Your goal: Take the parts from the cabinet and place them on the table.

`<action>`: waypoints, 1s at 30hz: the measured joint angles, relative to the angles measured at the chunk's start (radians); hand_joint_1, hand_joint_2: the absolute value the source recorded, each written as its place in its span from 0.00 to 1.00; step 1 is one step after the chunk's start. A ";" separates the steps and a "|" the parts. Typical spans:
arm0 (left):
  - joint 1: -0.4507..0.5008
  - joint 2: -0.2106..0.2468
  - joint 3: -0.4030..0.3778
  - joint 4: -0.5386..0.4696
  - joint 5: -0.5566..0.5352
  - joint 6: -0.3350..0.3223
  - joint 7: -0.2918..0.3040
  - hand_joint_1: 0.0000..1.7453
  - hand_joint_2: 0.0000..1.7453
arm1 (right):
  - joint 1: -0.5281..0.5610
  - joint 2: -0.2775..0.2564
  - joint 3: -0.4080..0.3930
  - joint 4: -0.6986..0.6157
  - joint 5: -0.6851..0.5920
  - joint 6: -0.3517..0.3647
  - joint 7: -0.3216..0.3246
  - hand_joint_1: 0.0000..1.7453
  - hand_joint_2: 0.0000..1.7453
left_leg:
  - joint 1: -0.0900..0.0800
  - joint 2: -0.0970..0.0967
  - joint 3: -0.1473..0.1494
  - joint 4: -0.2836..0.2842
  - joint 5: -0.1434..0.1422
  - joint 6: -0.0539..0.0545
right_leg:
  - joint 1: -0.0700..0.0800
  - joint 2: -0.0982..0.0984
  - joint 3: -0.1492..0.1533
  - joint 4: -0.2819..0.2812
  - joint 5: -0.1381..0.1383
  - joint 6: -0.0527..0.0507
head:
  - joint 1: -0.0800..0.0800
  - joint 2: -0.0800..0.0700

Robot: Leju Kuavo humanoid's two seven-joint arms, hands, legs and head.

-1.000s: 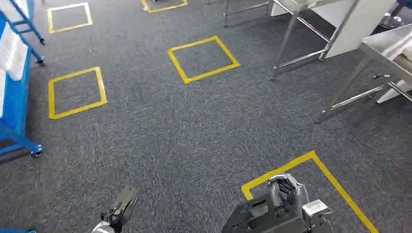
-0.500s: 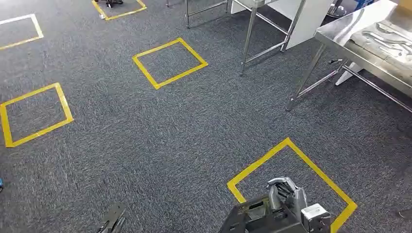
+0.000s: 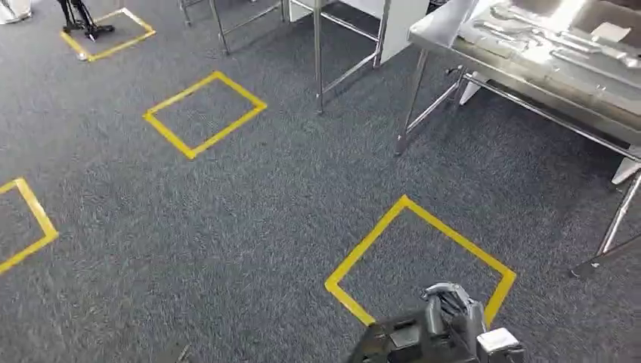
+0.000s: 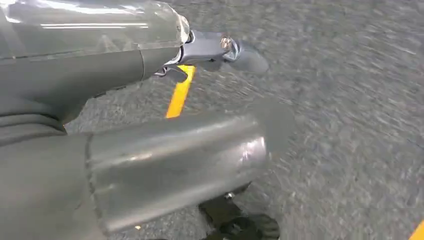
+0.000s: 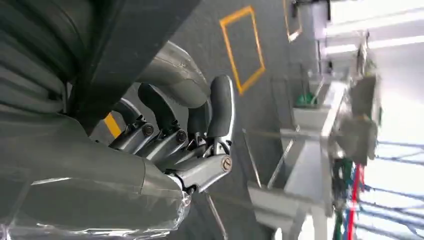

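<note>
Currently in transit: right hand grips a dark part low at the robot's front, fingers curled over its upper edge. Steel counter stands ahead to the right, well apart from the hand, with pale flat pieces already lying on its top.

Left hand: wrist view blurred; thumb and one dark finger stretch out with nothing between them, so judged to be holding nothing.

Step in hand, as I judge it: carry the part to the counter. To do it well, keep the grip firm and the part level while walking, square up to the counter's edge, and lift above the rim before setting down on a bare patch.

Head view gives the counter top and the yellow floor square by the hand; right wrist view gives the finger wrap close up, which the head view only hints at.
</note>
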 joint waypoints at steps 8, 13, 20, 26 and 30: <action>0.021 0.028 0.013 0.005 0.015 -0.026 -0.035 0.00 0.00 | 0.012 0.002 -0.003 -0.003 0.007 -0.008 -0.005 1.00 1.00 | -0.004 -0.048 -0.010 -0.084 0.102 0.015 | 0.010 0.107 0.016 0.025 -0.026 0.005 | -0.008 0.000; 0.013 0.030 0.014 0.010 0.017 -0.040 -0.055 0.00 0.00 | 0.017 0.002 -0.005 -0.026 0.033 -0.032 -0.008 1.00 1.00 | 0.001 -0.039 0.002 -0.115 0.115 0.043 | 0.004 0.104 0.009 0.028 -0.033 0.033 | -0.011 0.000; 0.028 0.033 0.014 0.015 0.018 -0.052 -0.069 0.00 0.00 | 0.010 0.002 -0.002 -0.090 0.104 -0.085 -0.019 1.00 1.00 | 0.000 -0.014 0.011 -0.121 0.105 0.049 | -0.012 0.011 -0.128 0.273 -0.106 0.064 | -0.001 0.000; 0.028 0.034 0.011 0.016 0.024 -0.057 -0.081 0.00 0.00 | -0.001 -0.003 0.000 -0.171 0.149 -0.132 -0.014 1.00 1.00 | -0.004 -0.007 0.032 -0.126 0.088 0.016 | 0.001 -0.002 -0.006 0.023 -0.020 0.038 | -0.004 0.000; 0.028 0.036 0.010 0.017 0.032 -0.060 -0.093 0.00 0.00 | -0.009 -0.005 -0.002 -0.216 0.165 -0.164 0.004 1.00 1.00 | 0.001 -0.014 0.009 -0.048 0.037 0.001 | -0.006 0.003 0.019 0.000 -0.019 0.006 | -0.012 0.000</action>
